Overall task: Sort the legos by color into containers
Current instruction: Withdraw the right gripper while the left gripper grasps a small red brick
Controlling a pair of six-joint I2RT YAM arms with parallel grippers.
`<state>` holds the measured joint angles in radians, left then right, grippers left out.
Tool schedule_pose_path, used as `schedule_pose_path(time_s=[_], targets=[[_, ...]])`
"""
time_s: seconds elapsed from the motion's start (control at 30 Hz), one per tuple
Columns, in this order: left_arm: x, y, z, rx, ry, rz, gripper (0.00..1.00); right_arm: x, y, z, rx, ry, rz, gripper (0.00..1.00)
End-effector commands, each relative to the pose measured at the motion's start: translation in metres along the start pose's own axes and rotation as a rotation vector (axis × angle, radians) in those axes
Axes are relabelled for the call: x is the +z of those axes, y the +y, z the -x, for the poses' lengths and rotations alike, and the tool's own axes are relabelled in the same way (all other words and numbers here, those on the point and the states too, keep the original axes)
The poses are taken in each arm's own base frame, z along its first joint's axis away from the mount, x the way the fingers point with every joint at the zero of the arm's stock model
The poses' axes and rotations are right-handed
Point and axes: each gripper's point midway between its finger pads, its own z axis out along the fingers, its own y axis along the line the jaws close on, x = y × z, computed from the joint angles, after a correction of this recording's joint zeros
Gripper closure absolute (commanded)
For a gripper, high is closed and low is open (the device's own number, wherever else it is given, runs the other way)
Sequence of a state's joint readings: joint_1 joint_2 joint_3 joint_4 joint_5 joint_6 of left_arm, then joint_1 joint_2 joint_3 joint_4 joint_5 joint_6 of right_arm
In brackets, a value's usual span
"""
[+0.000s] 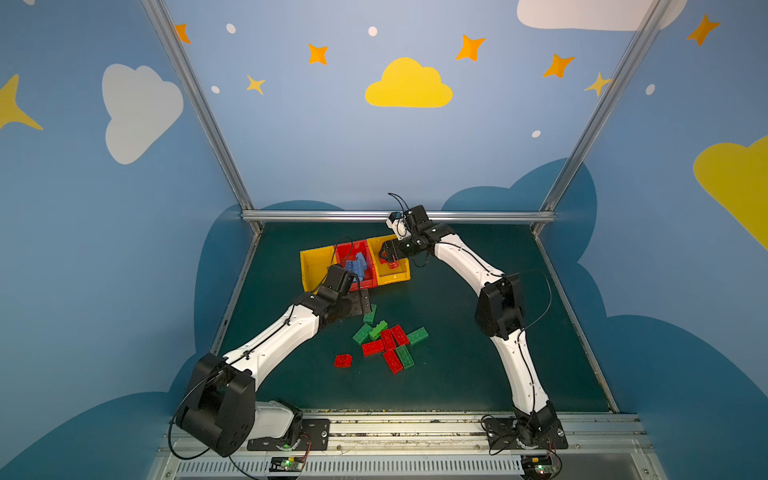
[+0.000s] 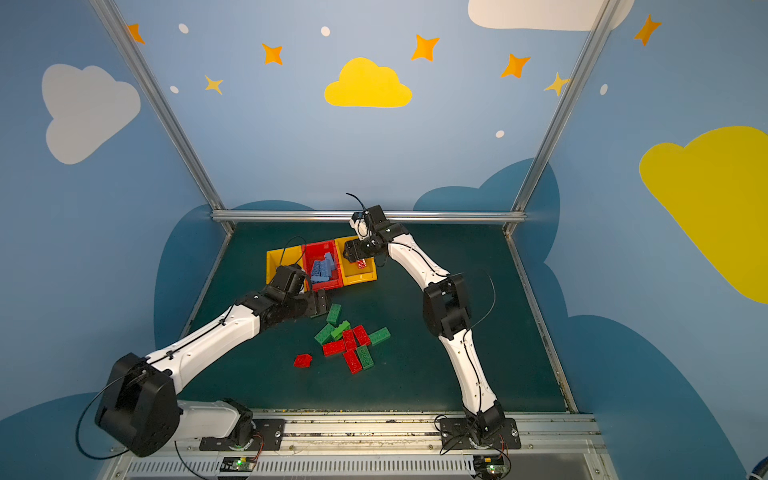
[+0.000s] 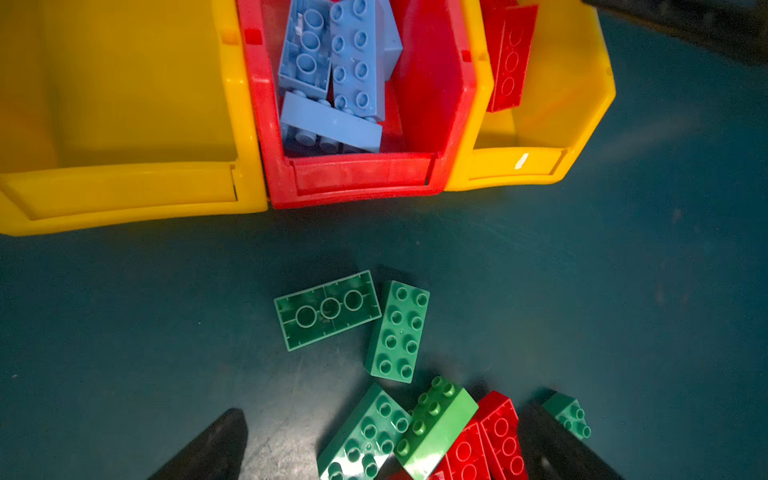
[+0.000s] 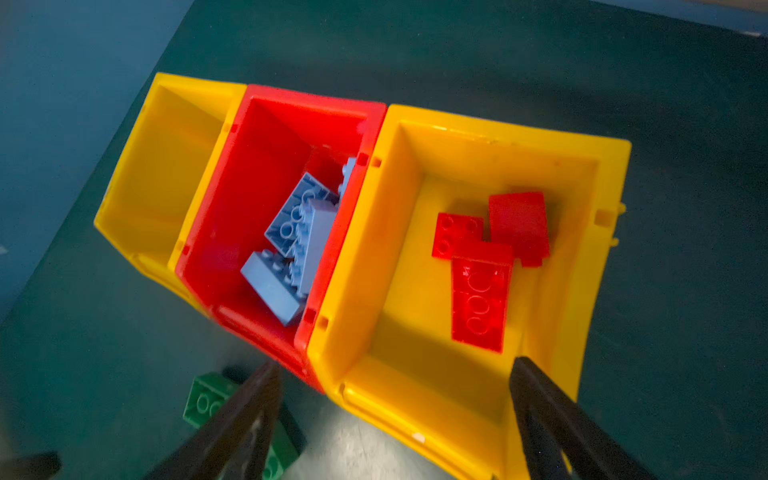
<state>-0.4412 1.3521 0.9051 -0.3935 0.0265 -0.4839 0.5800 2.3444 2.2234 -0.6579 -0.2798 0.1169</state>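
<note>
Over the right yellow bin (image 4: 374,232) my right gripper (image 4: 395,363) stands apart, red legos (image 4: 482,299) loose beneath its fingers (image 4: 540,399); my left gripper (image 3: 386,413) gapes above green legos (image 3: 365,432)

- We've got a dark teal mat (image 1: 457,374) over the whole table. Up close in the wrist views it looks kinda scuffed.
- The walls are sky blue, with a yellow cloud (image 1: 408,85) in the middle of the back wall and a white cloud (image 1: 139,112) on the left wall.
- A second yellow cloud (image 1: 739,187) sits on the right wall.
- Orange stars (image 1: 470,48) and pale dots (image 1: 372,31) are scattered up high.
- Darker blue cloud shapes (image 1: 515,195) run low along the walls.
- We count an aluminium crossbar (image 1: 399,215) at the mat's far edge, plus posts (image 1: 199,108) rising from both its ends.
- At the near edge there's a metal rail (image 1: 415,432), then a slotted strip (image 1: 374,466) below it.
- A little board (image 1: 286,462) on that strip shows a green light.
</note>
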Motion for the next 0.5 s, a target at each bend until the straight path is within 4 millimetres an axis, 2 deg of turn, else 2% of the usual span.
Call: schedule_pose_path(time_s=[0.0,0.23,0.3,0.47], targets=[[-0.005,-0.005,-0.002,-0.007,0.004,-0.037,0.0,-0.055,0.018,0.016,-0.06,-0.057,0.001,0.15],[-0.017,0.004,-0.032,-0.022,0.027,-0.04,0.0,-0.096,0.021,-0.028,-0.035,0.001,-0.039,0.13],[-0.02,0.005,-0.045,-0.02,0.04,-0.037,0.0,-0.109,0.022,-0.042,-0.016,0.018,-0.055,0.13],[-0.025,0.016,-0.081,-0.029,0.08,0.0,0.0,-0.126,0.028,-0.078,0.004,0.068,-0.083,0.13]])
